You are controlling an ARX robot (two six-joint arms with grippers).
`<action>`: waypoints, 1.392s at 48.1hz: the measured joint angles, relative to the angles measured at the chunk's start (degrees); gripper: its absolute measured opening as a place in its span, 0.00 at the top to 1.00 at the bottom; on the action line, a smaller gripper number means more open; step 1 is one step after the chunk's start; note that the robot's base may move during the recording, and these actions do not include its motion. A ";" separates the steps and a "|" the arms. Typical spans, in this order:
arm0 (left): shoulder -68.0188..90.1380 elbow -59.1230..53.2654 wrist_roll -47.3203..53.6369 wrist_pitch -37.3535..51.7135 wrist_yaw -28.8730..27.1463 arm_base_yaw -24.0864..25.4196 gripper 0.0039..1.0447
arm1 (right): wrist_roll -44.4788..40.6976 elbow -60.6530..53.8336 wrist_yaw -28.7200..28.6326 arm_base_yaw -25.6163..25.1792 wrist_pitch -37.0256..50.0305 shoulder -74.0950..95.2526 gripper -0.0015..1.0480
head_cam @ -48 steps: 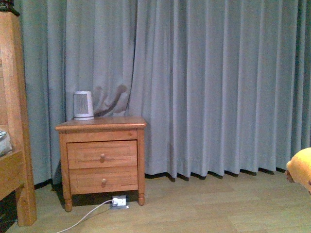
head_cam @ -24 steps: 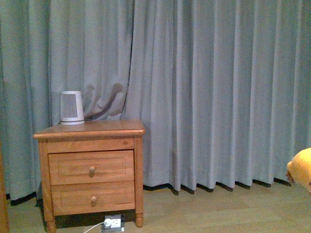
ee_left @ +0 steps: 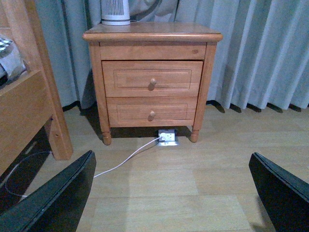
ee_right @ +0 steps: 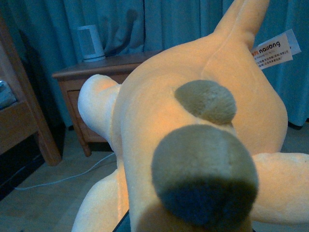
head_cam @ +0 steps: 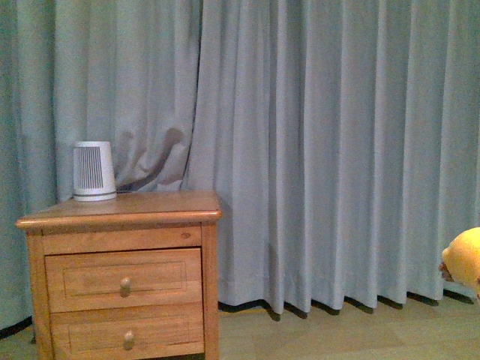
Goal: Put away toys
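Observation:
The orange-yellow plush animal [ee_right: 159, 121] fills the right wrist view, with brownish-olive pads [ee_right: 205, 176] on its paws and a white tag [ee_right: 273, 50] near its pointed part. My right gripper is shut on it; the plush hides the fingers. In the front view only a rounded orange part of the plush animal [head_cam: 463, 256] shows at the right edge. My left gripper [ee_left: 176, 193] is open above the wooden floor, its two black fingers [ee_left: 58, 195] wide apart with nothing between them.
A wooden nightstand [head_cam: 124, 270] [ee_left: 152, 79] with two drawers stands against grey curtains [head_cam: 322, 150], a small white ribbed device [head_cam: 93, 171] on top. A white cable and power strip [ee_left: 167, 137] lie on the floor under it. A wooden bed frame [ee_left: 26, 106] stands beside it.
The front view has swung right and closer: the nightstand slid left and lower in the picture, and the bed frame left the view. The plush stays at the right edge.

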 joint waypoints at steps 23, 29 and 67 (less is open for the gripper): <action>-0.02 0.00 0.00 0.00 -0.24 0.02 0.06 | 0.00 -0.02 -0.33 0.02 0.00 0.07 0.92; -0.02 0.00 -0.02 0.00 -0.26 0.04 0.06 | 0.00 -0.02 -0.42 0.02 0.00 0.07 0.92; 0.00 0.00 0.00 0.00 -0.04 0.00 0.06 | -0.02 0.00 0.11 -0.04 0.00 0.00 0.92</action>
